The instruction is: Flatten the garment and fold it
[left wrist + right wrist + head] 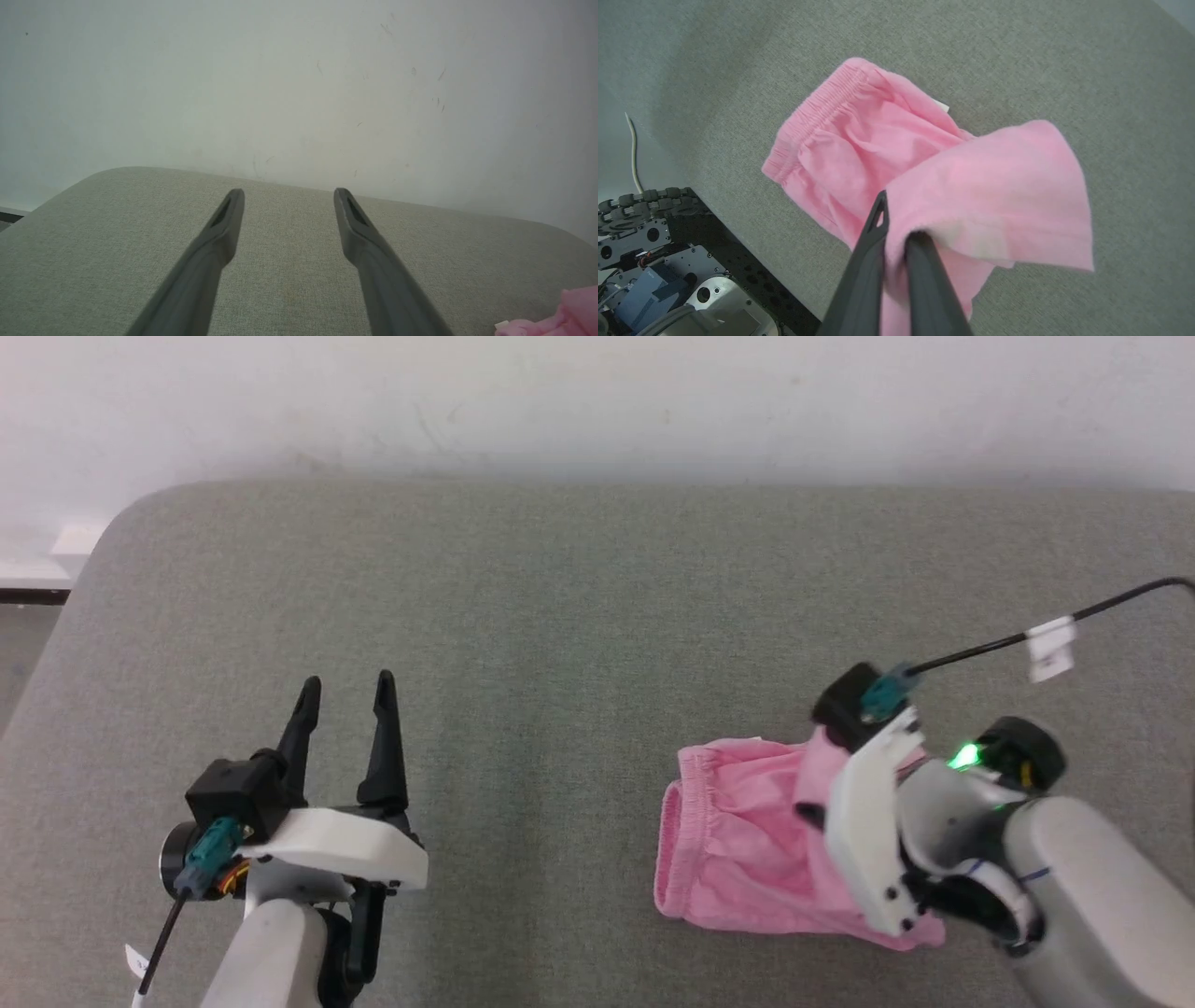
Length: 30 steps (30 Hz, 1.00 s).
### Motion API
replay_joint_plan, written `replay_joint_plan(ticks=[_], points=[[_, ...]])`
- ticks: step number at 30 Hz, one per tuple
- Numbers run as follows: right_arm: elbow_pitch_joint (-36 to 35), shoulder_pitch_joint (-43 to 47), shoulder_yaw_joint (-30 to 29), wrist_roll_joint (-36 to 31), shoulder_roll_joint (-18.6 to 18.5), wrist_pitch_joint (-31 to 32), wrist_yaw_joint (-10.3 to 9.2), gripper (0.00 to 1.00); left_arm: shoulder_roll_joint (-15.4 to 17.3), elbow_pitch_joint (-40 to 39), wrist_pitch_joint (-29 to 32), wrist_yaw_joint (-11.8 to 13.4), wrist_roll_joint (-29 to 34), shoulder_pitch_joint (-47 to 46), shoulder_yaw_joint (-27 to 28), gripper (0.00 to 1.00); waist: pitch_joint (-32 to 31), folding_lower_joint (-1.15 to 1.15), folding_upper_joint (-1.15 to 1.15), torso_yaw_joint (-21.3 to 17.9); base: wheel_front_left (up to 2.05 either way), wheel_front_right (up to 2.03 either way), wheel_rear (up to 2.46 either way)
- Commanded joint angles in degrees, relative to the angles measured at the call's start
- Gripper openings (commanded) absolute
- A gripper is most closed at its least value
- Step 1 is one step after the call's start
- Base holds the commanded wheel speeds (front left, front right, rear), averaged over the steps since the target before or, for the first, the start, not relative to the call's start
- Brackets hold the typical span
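Observation:
The garment [738, 840], light pink shorts, lies fairly flat on the grey padded table [560, 644] at the right front, with its gathered waistband [670, 840] facing left. My right gripper [899, 224] is shut on the hem of one leg and holds that flap [994, 186] lifted off the table, above the rest of the shorts. A small white label [942, 106] peeks out at the far side. In the head view the right wrist [873, 821] covers the fingers. My left gripper [346, 683] hovers open and empty at the left front, far from the garment [570, 317].
A pale wall [597, 401] rises behind the table, whose back left corner [140, 513] is rounded. The robot's dark base [668, 261] sits just past the table's front edge. A black cable with a white tag [1050, 649] trails from the right wrist.

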Motion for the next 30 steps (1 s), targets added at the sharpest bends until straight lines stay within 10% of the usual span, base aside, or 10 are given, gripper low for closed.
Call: replay_joint_plan(ticks=[1, 16, 17, 18, 30], points=[[0.48, 0.16, 0.91, -0.42, 1.07, -0.75, -0.12, 0.00, -0.04, -0.25, -0.04, -0.18, -0.27, -0.96, -0.19, 1.00, 0.23, 0.00, 0.00, 0.38, 0.00, 0.00, 0.00], [14.64, -3.45, 7.57, -3.66, 8.96, -10.45, -0.12, 0.00, -0.49, -0.21, 0.25, -0.29, -0.08, -2.58, -2.10, 1.00, 1.41, 0.00, 0.00, 1.26, 0.00, 0.00, 0.00], [15.19, -3.89, 8.24, -3.97, 9.17, -11.56, -0.12, 0.19, -0.47, -0.12, 0.24, -0.31, -0.12, -2.65, -2.13, 1.00, 1.44, 0.00, 0.00, 1.21, 0.00, 0.00, 0.00], [15.53, -4.35, 8.91, -4.11, 9.42, -12.66, -0.12, 1.00, -0.42, -0.03, 0.22, -0.32, -0.17, -2.69, -2.14, 1.00, 1.42, 0.00, 0.00, 1.13, 0.00, 0.00, 0.00], [10.48, -8.54, 15.26, -1.97, 9.42, -19.40, -0.12, 1.00, 0.59, -0.15, 0.27, -0.02, -0.59, -2.37, -1.99, 1.00, 0.47, 0.00, 0.00, -0.86, 0.00, 0.00, 0.00]])
